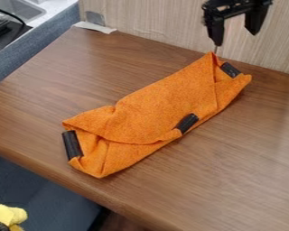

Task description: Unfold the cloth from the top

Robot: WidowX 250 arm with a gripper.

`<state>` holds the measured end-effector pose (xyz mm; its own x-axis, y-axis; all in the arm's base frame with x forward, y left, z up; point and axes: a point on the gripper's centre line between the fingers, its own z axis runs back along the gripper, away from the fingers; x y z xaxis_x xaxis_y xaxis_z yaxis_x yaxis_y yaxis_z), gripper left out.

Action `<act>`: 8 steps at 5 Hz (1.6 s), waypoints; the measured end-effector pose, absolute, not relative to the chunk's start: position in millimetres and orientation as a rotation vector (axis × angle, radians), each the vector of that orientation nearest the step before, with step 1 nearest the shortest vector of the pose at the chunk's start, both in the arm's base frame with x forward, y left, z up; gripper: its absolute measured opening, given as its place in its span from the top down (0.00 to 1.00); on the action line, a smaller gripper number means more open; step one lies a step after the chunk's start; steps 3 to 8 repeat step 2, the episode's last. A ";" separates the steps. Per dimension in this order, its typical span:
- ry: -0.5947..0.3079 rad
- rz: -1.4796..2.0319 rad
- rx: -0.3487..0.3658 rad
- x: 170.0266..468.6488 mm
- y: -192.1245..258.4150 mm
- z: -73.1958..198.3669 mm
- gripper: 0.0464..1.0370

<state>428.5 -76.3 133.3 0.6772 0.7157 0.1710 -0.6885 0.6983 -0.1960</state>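
Cloth [156,106] on the table [243,180], before the panel [153,18]

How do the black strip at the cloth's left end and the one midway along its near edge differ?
The left-end strip looks longer; the near-edge strip looks shorter. In the camera view, the left-end strip runs nearly vertical, while the near-edge strip slants up rightward. Both are black, at edges of the orange cloth.

Table [243,167]: shows brown wood grain
Wall [147,18]: rises behind, pale
Sink [19,8]: sits upper left
White strip [94,27]: lies beside wall
Yellow item [7,214]: pokes in, lower left
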 end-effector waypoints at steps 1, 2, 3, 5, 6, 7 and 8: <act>-0.245 0.791 -0.118 428.2 -76.0 134.5 0.04; -0.245 0.789 -0.119 428.1 -76.7 134.5 0.04; -0.245 0.789 -0.119 428.1 -76.7 134.5 0.04; -0.245 0.789 -0.119 428.1 -76.7 134.5 0.04; -0.245 0.789 -0.119 428.1 -76.7 134.5 0.04; -0.245 0.789 -0.119 428.1 -76.7 134.5 0.04; -0.245 0.789 -0.119 428.1 -76.7 134.5 0.04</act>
